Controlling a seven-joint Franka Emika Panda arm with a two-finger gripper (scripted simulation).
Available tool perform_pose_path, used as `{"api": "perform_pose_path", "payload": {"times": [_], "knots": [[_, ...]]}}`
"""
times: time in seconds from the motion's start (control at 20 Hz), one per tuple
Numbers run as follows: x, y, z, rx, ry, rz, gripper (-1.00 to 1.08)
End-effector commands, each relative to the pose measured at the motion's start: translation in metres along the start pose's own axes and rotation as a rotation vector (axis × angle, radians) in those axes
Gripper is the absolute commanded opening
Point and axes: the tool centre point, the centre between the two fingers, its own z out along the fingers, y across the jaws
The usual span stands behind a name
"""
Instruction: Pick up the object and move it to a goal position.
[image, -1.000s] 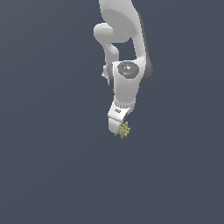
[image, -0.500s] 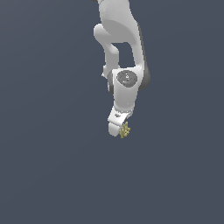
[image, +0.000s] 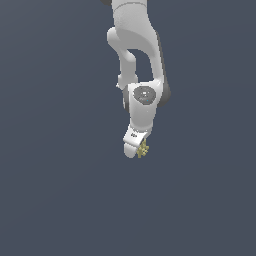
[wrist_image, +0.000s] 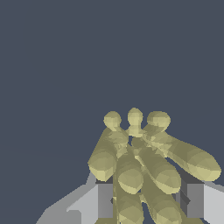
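Open room: in the exterior view a flat, featureless slate-grey field surrounded the arm (image: 142, 65) on every side. No table edge, wall or horizon line was visible, so there was nothing to judge the object's height against. Wide bare space lay to the exterior view's left and right and below the gripper (image: 135, 149).

Hidden or cut off: the arm's upper links ran out of the top of the exterior frame. From that view the white gripper body covered most of the object (image: 143, 149); only a small olive-yellow spiky bit showed at its lower tip, toward the exterior view's right. In the wrist view the object (wrist_image: 144, 162) filled the near field, its stubby rounded prongs fanning outward, and the lowest prongs were cropped by the frame edge. Both fingers (wrist_image: 99, 199) were only partly seen, as grey blocks either side of the cluster.

Object and jaws: the cluster sat between the two fingers, one flanking each side, prongs jutting out past them. The jaws stood open around the object, not yet gripping it, at the arm's lowest point.
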Motion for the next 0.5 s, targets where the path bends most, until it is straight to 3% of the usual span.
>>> {"api": "perform_pose_path", "payload": {"times": [0.0, 0.45], "knots": [[0.0000, -0.0001, 0.0004, 0.000, 0.000, 0.000, -1.00], [0.0011, 0.0001, -0.0028, -0.001, 0.000, 0.000, -1.00]]}}
